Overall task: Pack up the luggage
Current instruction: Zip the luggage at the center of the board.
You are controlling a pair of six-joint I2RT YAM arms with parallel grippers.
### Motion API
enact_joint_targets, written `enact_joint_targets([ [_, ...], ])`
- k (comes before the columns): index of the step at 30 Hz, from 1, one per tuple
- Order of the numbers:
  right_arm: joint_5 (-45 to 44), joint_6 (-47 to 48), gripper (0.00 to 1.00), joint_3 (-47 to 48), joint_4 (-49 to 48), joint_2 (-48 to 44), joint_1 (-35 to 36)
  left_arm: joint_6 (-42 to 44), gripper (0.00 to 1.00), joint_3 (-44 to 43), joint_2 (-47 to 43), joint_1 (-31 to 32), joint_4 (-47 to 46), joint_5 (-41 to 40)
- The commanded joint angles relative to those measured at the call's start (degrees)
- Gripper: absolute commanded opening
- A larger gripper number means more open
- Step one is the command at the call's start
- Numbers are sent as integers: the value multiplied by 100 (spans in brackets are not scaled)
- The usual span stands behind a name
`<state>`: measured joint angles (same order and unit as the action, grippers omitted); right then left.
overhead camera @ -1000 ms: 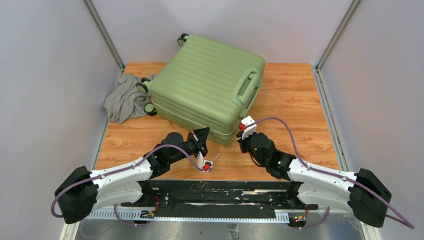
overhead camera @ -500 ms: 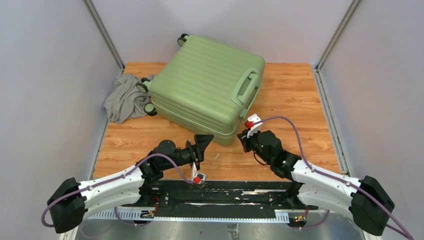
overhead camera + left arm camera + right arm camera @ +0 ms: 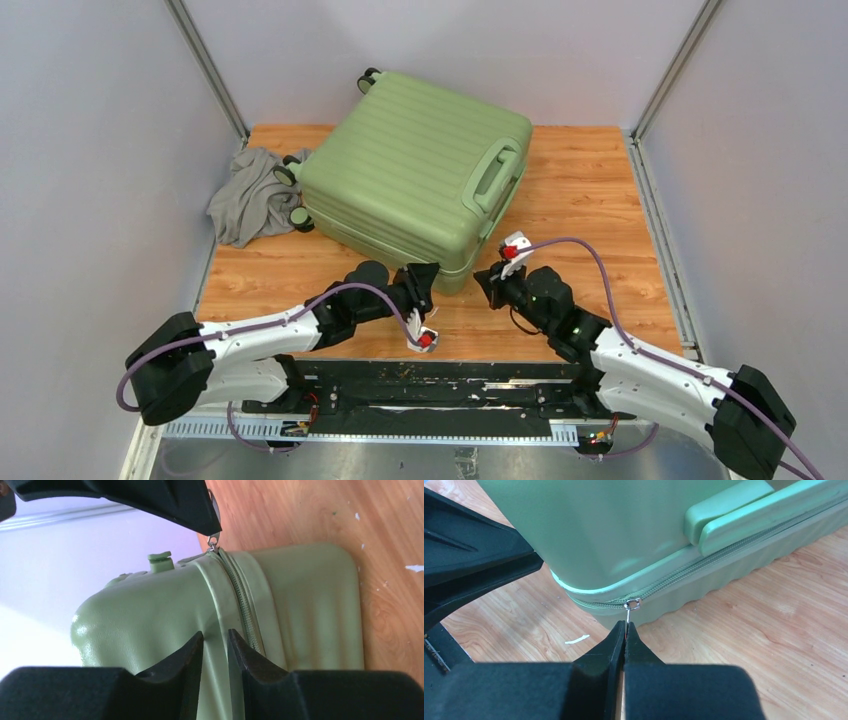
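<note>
One luggage, one zipper pull, one grey cloth, two tools, left tool, right tool

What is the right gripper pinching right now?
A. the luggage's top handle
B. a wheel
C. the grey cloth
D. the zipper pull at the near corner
D: in the right wrist view, the right gripper has its fingertips shut on the small metal zipper pull at the luggage corner seam.
</note>
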<state>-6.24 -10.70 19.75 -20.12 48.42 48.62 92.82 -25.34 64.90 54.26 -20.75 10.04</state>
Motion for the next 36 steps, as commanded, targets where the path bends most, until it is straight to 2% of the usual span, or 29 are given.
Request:
enact_joint_targets([
  [1,417,-425,0,-335,183,-302,244,313,30,-163,86,41,-288,2],
  [8,248,-340,0,-316,122,-168,105,660,30,70,-54,57,-280,137],
  [12,517,-231,0,-232,79,-104,-46,834,29,56,100,129,-293,197],
  [13,826,-256,0,-188,52,-36,-35,875,28,25,176,141,-330,213],
  [15,1083,-393,0,-160,-85,115,196,957,27,-49,270,153,-350,242],
  [19,939,-338,0,-131,-203,220,878,935,26,-277,366,155,-359,149],
  [27,1060,-248,0,-57,-187,52,938,909,26,-365,374,155,-368,46],
  [31,1296,-282,0,147,-469,520,1132,885,26,-436,421,155,-368,83],
  [36,1096,-300,0,334,-765,1077,1387,830,26,-573,440,155,-368,54],
])
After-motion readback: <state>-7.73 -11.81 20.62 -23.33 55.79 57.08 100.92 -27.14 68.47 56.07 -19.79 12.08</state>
